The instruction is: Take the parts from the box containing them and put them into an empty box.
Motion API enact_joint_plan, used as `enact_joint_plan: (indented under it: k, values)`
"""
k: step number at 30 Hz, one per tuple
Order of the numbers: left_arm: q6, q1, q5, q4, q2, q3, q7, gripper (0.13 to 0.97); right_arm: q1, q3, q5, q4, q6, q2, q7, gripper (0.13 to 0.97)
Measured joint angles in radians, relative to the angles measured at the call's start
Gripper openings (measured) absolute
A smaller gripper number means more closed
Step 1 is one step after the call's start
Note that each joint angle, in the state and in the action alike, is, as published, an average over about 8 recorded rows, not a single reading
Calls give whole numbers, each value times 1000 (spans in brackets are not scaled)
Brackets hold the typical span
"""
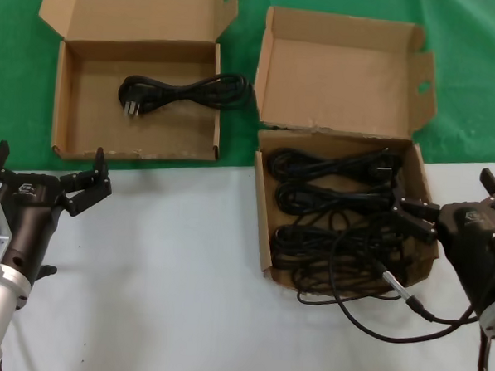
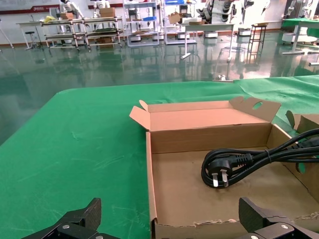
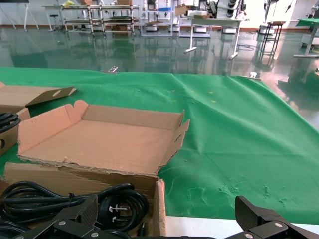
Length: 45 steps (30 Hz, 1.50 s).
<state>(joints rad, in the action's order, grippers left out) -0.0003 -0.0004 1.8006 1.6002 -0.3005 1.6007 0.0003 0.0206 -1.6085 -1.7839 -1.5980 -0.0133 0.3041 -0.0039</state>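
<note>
**Both grippers open and held well above the table, one cord already in the wider box**

Nearest, left gripper sits over the white tabletop near its left edge, fingers spread wide, holding nothing. Right gripper is at the right edge, just beside the squarish box; its wrist view and the head view both show its fingers apart and empty.

The squarish box rests on the white tabletop where it meets the green cloth, eared lid lying folded open behind. Inside it lie several bundled black power cords, one loose length spilling over the near wall onto the tabletop. Right wrist view shows coiled cords and a plug end by the box corner.

Farther back left, on the green cloth, the wider box with splayed lid holds a single cord, stretched toward its right wall. Left wrist view shows that cord's three-pin plug face-on, unclear from the head view.
</note>
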Motion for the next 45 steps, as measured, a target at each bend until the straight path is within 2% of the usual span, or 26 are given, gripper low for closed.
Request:
enact_joint_plan:
  k: [45]
  values:
    - [0, 0, 0, 0, 0, 0, 0, 966, 0, 0, 0, 0, 0, 0, 0, 966]
